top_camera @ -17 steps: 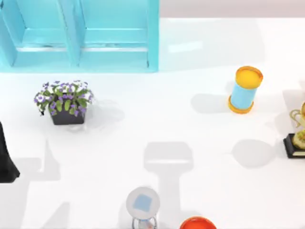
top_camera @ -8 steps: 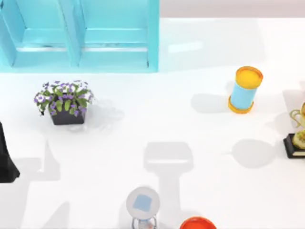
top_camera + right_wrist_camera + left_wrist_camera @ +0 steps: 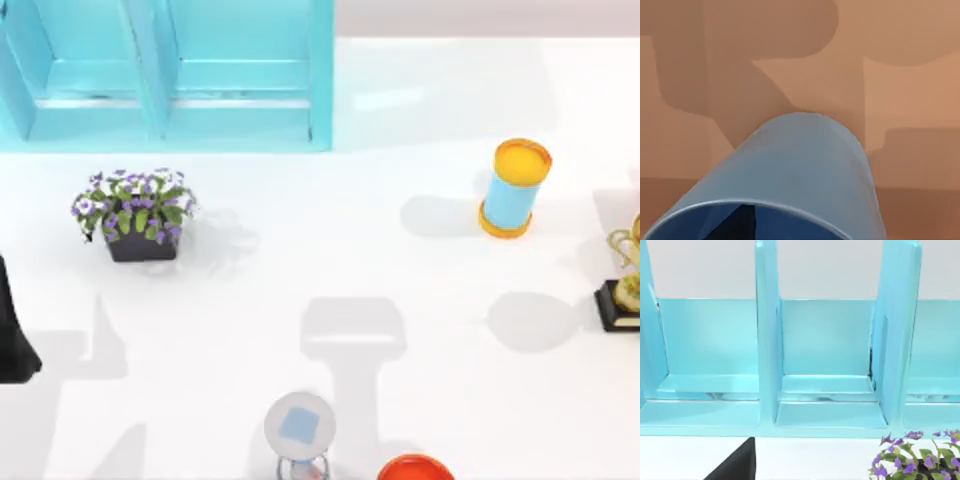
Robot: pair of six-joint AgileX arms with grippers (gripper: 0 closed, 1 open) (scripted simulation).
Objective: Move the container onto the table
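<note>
Container lies close under the right wrist, above a brown surface.

Across the top view almost nothing has moved; the flower pot's shadow perhaps shifted slightly.

The left arm sits low at the table's left edge, a dark shape in the top view. A dark part of the left gripper juts into its own wrist view.
</note>
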